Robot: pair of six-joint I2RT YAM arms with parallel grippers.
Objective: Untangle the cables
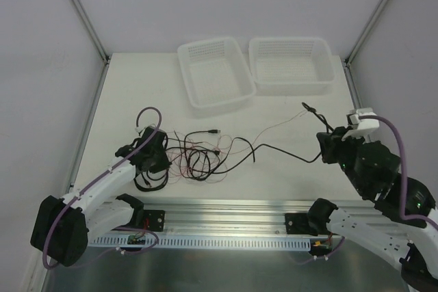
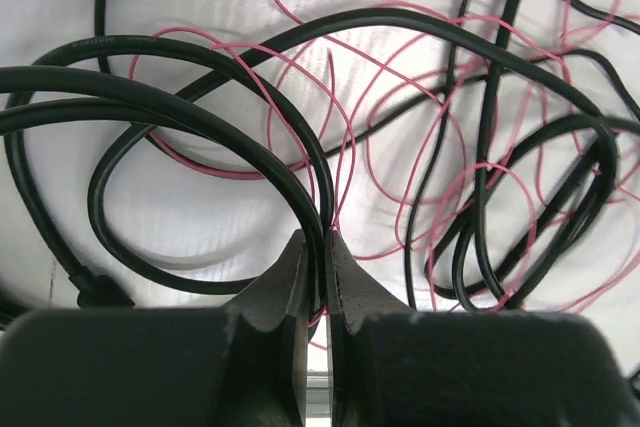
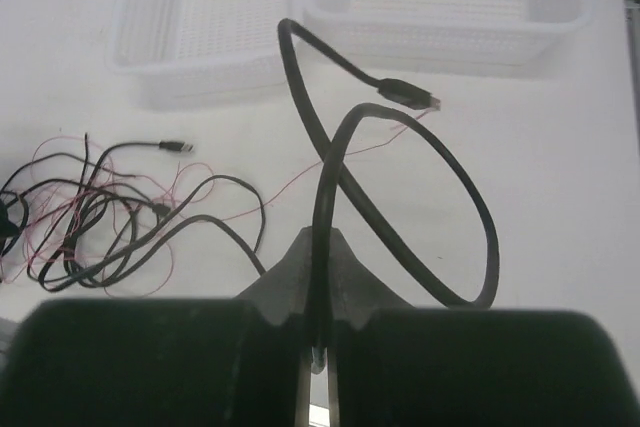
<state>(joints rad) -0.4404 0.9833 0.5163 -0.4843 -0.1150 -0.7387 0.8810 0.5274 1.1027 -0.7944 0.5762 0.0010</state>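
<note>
The cables (image 1: 198, 155) lie tangled on the white table left of centre, black loops mixed with fine red wire. My left gripper (image 1: 152, 158) sits at the tangle's left edge. In the left wrist view it (image 2: 326, 239) is shut on a black cable (image 2: 300, 172) with a red wire (image 2: 340, 177) pinched alongside. My right gripper (image 1: 327, 147) is at the right, shut on one long black cable (image 3: 322, 177). That cable runs left to the tangle, and its free end curls into a loop ending in a plug (image 3: 408, 94).
Two white mesh baskets (image 1: 194, 94) (image 1: 293, 85) stand side by side at the back of the table. A metal rail (image 1: 226, 213) runs along the near edge between the arm bases. Frame posts rise at the back corners.
</note>
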